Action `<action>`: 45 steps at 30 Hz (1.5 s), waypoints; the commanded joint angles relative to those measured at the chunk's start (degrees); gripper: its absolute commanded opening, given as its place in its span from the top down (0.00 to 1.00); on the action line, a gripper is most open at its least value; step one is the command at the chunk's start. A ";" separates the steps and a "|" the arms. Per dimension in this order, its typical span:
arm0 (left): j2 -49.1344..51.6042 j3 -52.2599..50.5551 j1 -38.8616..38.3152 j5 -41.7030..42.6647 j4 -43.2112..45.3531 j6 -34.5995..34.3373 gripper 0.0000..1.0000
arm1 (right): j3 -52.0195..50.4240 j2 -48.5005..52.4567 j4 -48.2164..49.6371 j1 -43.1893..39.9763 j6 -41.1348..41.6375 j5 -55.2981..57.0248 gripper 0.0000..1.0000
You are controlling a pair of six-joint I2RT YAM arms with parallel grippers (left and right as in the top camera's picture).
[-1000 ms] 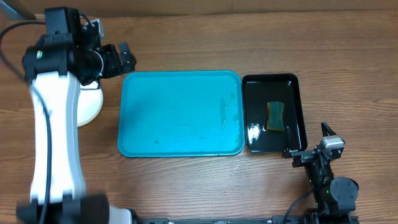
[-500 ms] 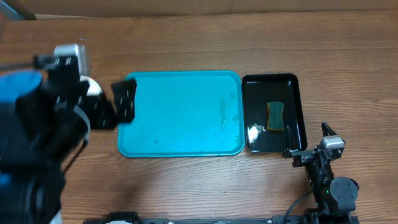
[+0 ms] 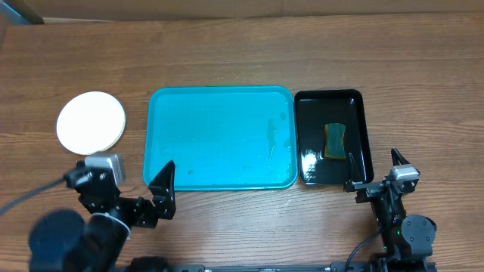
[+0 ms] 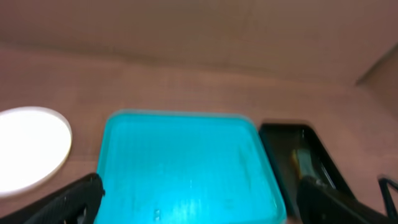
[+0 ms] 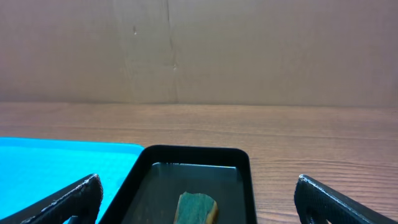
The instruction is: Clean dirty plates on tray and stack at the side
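Note:
The turquoise tray [image 3: 219, 136] lies mid-table with nothing on it, only faint wet streaks; it fills the lower left wrist view [image 4: 186, 168]. A white plate [image 3: 91, 121] rests on the wood left of the tray, with a rim edge showing beneath it. How many plates are stacked there I cannot tell. My left gripper [image 3: 162, 193] hangs open near the front edge, at the tray's front left corner, holding nothing. My right gripper [image 3: 373, 171] is open and empty, just in front of the black tray [image 3: 361, 113].
The narrow black tray holds a green-and-yellow sponge [image 3: 333, 141], which also shows in the right wrist view [image 5: 196, 208]. A cardboard wall [image 5: 199, 50] stands behind the table. Bare wooden tabletop [image 3: 423, 91] surrounds both trays.
My left arm has swung from the back left, over the plate, down to the table's front edge, uncovering the plate. The right arm has not moved.

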 commanded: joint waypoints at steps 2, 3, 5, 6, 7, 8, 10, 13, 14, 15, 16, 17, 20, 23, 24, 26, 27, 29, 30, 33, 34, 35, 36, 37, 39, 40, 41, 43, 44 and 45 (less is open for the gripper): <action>-11.50 -13.22 -0.26 -0.31 17.09 -3.96 0.00 | -0.61 -0.50 0.24 -0.37 0.37 0.39 0.00; -13.44 -15.80 -0.26 -0.31 22.08 -4.35 0.00 | -0.61 -0.50 0.24 -0.37 0.37 0.39 0.00; -17.81 -21.92 -0.26 -0.31 35.06 -4.61 0.00 | -0.61 -0.50 0.24 -0.37 0.37 0.39 0.00; -20.92 -26.69 -0.26 -0.33 45.46 -4.59 0.00 | -0.61 -0.50 0.24 -0.37 0.37 0.37 0.00; -22.75 -29.86 -0.26 -0.44 52.26 -4.57 0.00 | -0.61 -0.50 0.24 -0.37 0.37 0.39 0.00; -23.98 -32.04 -0.26 -0.79 56.76 -4.57 0.00 | -0.61 -0.50 0.24 -0.37 0.37 0.39 0.00; -26.25 -36.33 -0.26 -1.97 64.46 -4.57 0.00 | -0.61 -0.50 0.24 -0.37 0.37 0.39 0.00; -29.73 -42.93 -0.26 -4.46 71.60 -4.57 0.00 | -0.61 -0.50 0.24 -0.37 0.37 0.39 0.00; -29.68 -44.65 -0.26 -4.94 73.16 -4.59 0.00 | -0.61 -0.50 0.24 -0.37 0.37 0.39 0.00; -29.57 -45.90 -0.26 -5.07 73.46 -4.57 0.00 | -0.61 -0.50 0.24 -0.37 0.37 0.39 0.00; -29.62 -47.32 -0.26 -5.14 73.44 -4.57 0.00 | -0.61 -0.50 0.24 -0.37 0.37 0.39 0.00; -29.62 -48.54 -0.26 -5.11 73.42 -4.57 0.00 | -0.61 -0.50 0.24 -0.37 0.37 0.39 0.00; -29.62 -52.59 -0.26 -5.62 72.52 -4.57 0.00 | -0.61 -0.50 0.24 -0.37 0.37 0.37 0.00; -29.62 -56.39 -0.26 -6.73 72.37 -4.59 0.00 | -0.61 -0.50 0.24 -0.37 0.37 0.39 0.00; -29.62 -57.79 -0.26 -7.65 72.37 -4.61 0.00 | -0.61 -0.50 0.24 -0.37 0.37 0.37 0.00; -29.62 -59.82 -0.26 -9.14 71.97 -4.63 0.00 | -0.61 -0.50 0.24 -0.37 0.37 0.39 0.00; -29.64 -60.74 -0.26 -9.84 71.47 -4.59 0.00 | -0.61 -0.50 0.24 -0.37 0.37 0.37 0.00; -29.64 -62.16 -0.26 -10.93 69.79 -4.61 0.00 | -0.61 -0.50 0.24 -0.37 0.37 0.39 0.00; -29.64 -62.62 -0.26 -11.10 68.89 -4.59 0.00 | -0.61 -0.50 0.24 -0.37 0.37 0.37 0.00; -29.62 -63.47 -0.26 -11.13 63.21 -4.50 0.00 | -0.61 -0.50 0.24 -0.37 0.37 0.39 0.00; -29.64 -63.47 -0.26 -11.13 60.61 -4.50 0.00 | -0.61 -0.50 0.24 -0.37 0.37 0.39 0.00; -29.64 -63.45 -0.26 -11.21 58.07 -4.35 0.00 | -0.61 -0.50 0.24 -0.37 0.37 0.39 0.00; -29.64 -63.45 -0.26 -11.52 55.34 -4.33 0.00 | -0.61 -0.50 0.24 -0.37 0.37 0.39 0.00; -29.64 -63.45 -0.26 -11.76 53.09 -4.33 0.00 | -0.61 -0.50 0.24 -0.37 0.37 0.37 0.00; -29.62 -63.45 -0.26 -12.52 49.75 -3.54 0.00 | -0.61 -0.50 0.24 -0.37 0.37 0.39 0.00; -29.64 -63.45 -0.26 -12.50 49.94 -1.88 0.00 | -0.61 -0.50 0.24 -0.37 0.37 0.39 0.00; -29.64 -63.45 -0.26 -12.35 49.81 -0.92 0.00 | -0.61 -0.50 0.24 -0.37 0.37 0.39 0.00; -29.64 -63.45 -0.28 -12.37 49.83 -0.20 0.00 | -0.61 -0.50 0.24 -0.37 0.37 0.39 0.00; -29.64 -63.45 -0.28 -12.37 49.88 -0.22 0.00 | -0.61 -0.50 0.24 -0.37 0.37 0.37 0.00; -29.64 -63.45 -0.28 -12.33 49.88 -0.26 0.00 | -0.61 -0.50 0.24 -0.37 0.37 0.39 0.00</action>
